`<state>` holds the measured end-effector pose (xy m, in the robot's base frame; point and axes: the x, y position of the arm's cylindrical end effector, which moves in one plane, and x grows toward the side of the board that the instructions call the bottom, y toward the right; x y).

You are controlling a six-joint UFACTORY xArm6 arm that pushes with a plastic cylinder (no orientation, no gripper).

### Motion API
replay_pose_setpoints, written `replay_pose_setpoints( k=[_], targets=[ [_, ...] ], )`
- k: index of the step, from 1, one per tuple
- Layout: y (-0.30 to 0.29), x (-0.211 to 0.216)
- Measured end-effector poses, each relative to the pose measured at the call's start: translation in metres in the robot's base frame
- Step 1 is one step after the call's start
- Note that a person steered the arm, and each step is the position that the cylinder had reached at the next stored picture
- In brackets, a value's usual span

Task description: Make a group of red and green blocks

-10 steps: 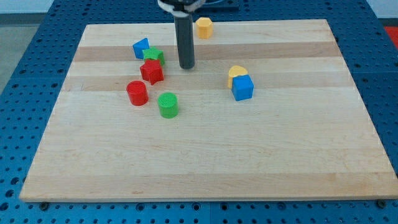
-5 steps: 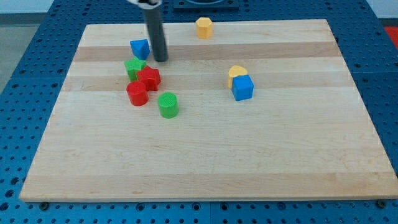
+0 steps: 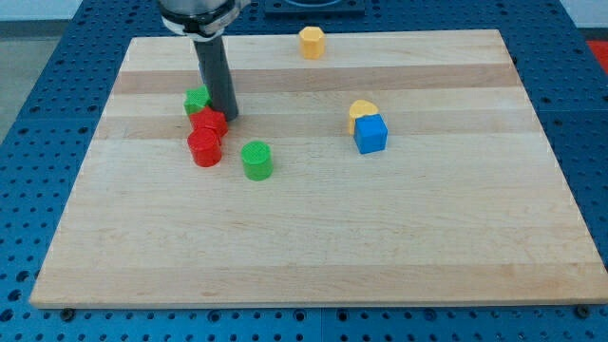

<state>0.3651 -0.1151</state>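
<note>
Rod upright, my tip [image 3: 226, 116] seemingly touching red block [image 3: 209, 123].

Straight dark grey rod, smooth matte cylinder, uniform width down to my tip [image 3: 224, 117], flat blunt end. Above it a wider round collar at the view's top, black with a pale silvery rim, partly cropped.
</note>
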Motion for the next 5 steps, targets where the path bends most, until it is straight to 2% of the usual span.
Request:
replay_pose_setpoints(
  k=[1,2,3,5],
  targets=[
    [0.041,0.005],
    [0.073,0.047],
    [0.081,0.087],
    [0.015,0.099]
  ],
)
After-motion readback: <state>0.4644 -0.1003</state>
